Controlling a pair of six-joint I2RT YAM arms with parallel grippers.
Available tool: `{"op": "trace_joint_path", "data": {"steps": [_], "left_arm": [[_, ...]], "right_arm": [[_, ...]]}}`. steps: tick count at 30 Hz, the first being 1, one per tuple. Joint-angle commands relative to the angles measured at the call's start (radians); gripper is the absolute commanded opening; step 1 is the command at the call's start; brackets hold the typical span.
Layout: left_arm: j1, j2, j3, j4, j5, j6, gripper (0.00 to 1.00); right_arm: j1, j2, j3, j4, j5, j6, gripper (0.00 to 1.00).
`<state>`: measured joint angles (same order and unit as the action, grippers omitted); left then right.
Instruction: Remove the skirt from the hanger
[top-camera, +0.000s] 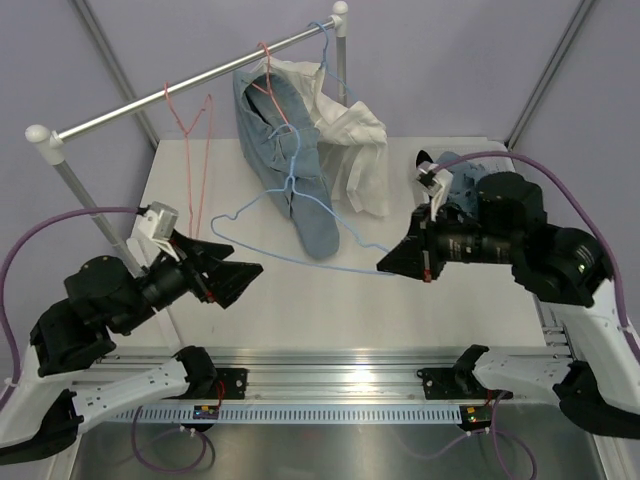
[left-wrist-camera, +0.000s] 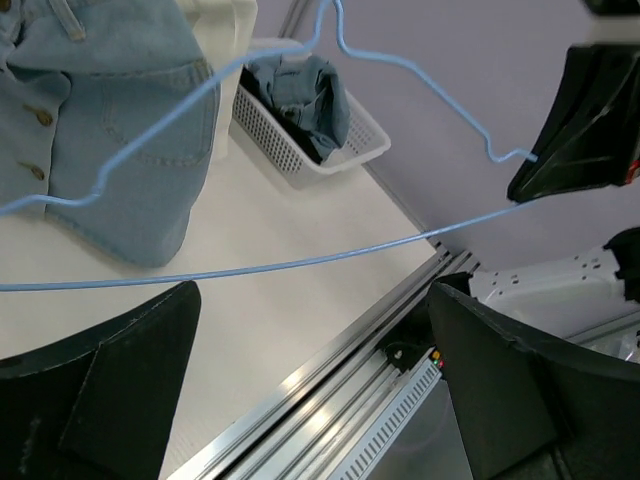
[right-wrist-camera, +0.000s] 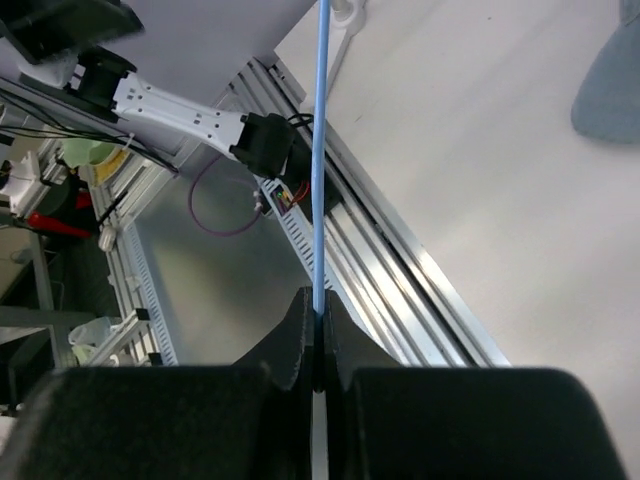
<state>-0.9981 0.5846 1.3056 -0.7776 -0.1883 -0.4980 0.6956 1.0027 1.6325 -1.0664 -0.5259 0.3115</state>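
Light-blue wire, thin and bent into a triangle under a hook, makes up the hanger (top-camera: 188, 150), which is held by one corner in the right gripper. No black skirt is made out in any view; the only black wedges are the grippers' own fingers. Its place therefore cannot be told, and it is judged to be off the hanger already. As soft, light cloth it would be expected to sag and fold when lifted, and it is best pinched at the waistband or hem. The hanger is judged light, springy and slippery, and is best held on its straight bottom bar.

The left gripper (top-camera: 238, 278) is spread wide above the near table, with nothing between its fingers. The right gripper (top-camera: 385, 265) is pressed together on the light-blue wire hanger (right-wrist-camera: 320, 150), pinched at one corner and held out over the table (top-camera: 260, 320). The far end of that hanger lies across a blue denim garment (top-camera: 265, 130), which is hung from the rail and drops low toward the tabletop. A white shirt (top-camera: 355, 140) is hung just beside it. More denim is heaped in a white mesh basket (left-wrist-camera: 270, 140) at the far right.

The tabletop is white, smooth and matt, and is edged by an aluminium track (top-camera: 330, 365) along the near side. Lilac walls close the space behind, and little free room is left around the rail.
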Motion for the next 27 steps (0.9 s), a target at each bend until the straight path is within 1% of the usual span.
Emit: {"op": "trace_joint_path", "data": {"steps": [1, 2, 3, 4, 5, 6, 8, 10, 12, 18, 23, 27], "left_arm": [[0.003, 0.027, -0.061, -0.026, 0.044, -0.022, 0.99], [0.003, 0.021, -0.100, -0.028, 0.050, -0.030, 0.99], [0.003, 0.009, -0.124, -0.019, 0.055, -0.045, 0.99], [0.003, -0.005, -0.149, -0.009, 0.062, -0.053, 0.99], [0.003, -0.034, -0.173, -0.002, 0.076, -0.060, 0.99], [0.003, -0.049, -0.221, 0.011, 0.081, -0.077, 0.99], [0.003, -0.084, -0.261, 0.017, 0.092, -0.091, 0.99], [0.003, -0.104, -0.310, 0.020, 0.111, -0.112, 0.99], [0.001, -0.130, -0.359, 0.029, 0.125, -0.129, 0.99], [0.003, -0.173, -0.420, 0.015, 0.125, -0.134, 0.99], [0.003, -0.170, -0.477, 0.052, 0.148, -0.140, 0.99], [0.003, -0.164, -0.514, 0.093, 0.177, -0.157, 0.99]], "right_arm": [[0.132, 0.181, 0.156, -0.015, 0.270, -0.034, 0.00], [0.160, 0.227, 0.243, -0.033, 0.321, -0.038, 0.00], [0.212, 0.267, 0.288, -0.049, 0.367, -0.049, 0.00], [0.228, 0.346, 0.329, -0.072, 0.450, -0.051, 0.00], [0.242, 0.381, 0.370, -0.075, 0.493, -0.048, 0.00], [0.260, 0.408, 0.438, -0.076, 0.574, -0.040, 0.00], [0.277, 0.493, 0.533, -0.095, 0.642, -0.038, 0.00], [0.294, 0.548, 0.578, -0.095, 0.735, -0.034, 0.00], [0.295, 0.586, 0.627, -0.087, 0.782, -0.028, 0.00], [0.321, 0.649, 0.748, -0.102, 0.883, -0.045, 0.00], [0.354, 0.668, 0.812, -0.084, 0.908, -0.068, 0.00], [0.354, 0.715, 0.877, -0.092, 0.908, -0.080, 0.00]]}}
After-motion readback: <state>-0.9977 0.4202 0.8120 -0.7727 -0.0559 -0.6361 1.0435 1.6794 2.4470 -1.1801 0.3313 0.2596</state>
